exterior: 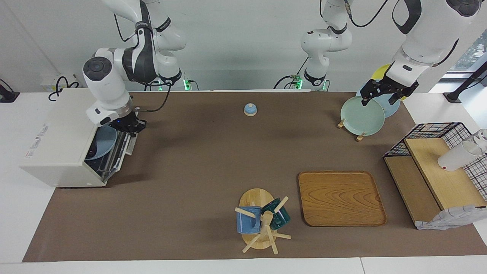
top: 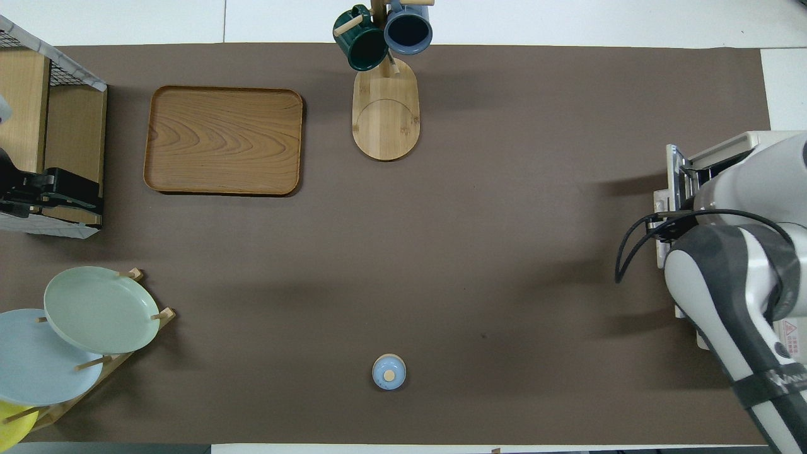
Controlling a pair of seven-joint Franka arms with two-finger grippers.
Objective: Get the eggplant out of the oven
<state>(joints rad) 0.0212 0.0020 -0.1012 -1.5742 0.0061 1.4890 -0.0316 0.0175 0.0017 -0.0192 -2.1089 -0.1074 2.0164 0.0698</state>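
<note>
oven [exterior: 57, 152] sits at the right arm's end of the table, cream-white box, door [exterior: 121, 152] part open, tilted out from the top. right gripper [exterior: 129, 125] is at the door's upper edge, by the opening; fingers hidden against the door, can't tell if apart or together. in the overhead view the right arm covers most of the oven front, gripper itself not visible there.

inside the oven: a blue-grey plate [exterior: 103, 141] shows thru the gap. a dark shape lies low by the plate's edge; can't tell if that's the eggplant. eggplant not clearly seen in either view.

left gripper [exterior: 384, 91] waits up in the air beside the plate rack [exterior: 350, 129] at the left arm's end; fingers point down off to the side of the pale green plate [exterior: 362, 116], look apart, nothing held. light blue plate [top: 34, 356] and yellow plate [top: 9, 425] stand in the same rack.

mid table, near the robots: small blue bell w/ wood knob [exterior: 250, 109]. farther out: wooden tray [exterior: 340, 198], bare, and beside it the mug tree [exterior: 258, 224] w/ a blue mug [exterior: 248, 220] and a dark green mug [exterior: 279, 215]. wire basket shelf [exterior: 437, 167] w/ wood boards at the left arm's end, white cup [exterior: 456, 156] lying on it.
</note>
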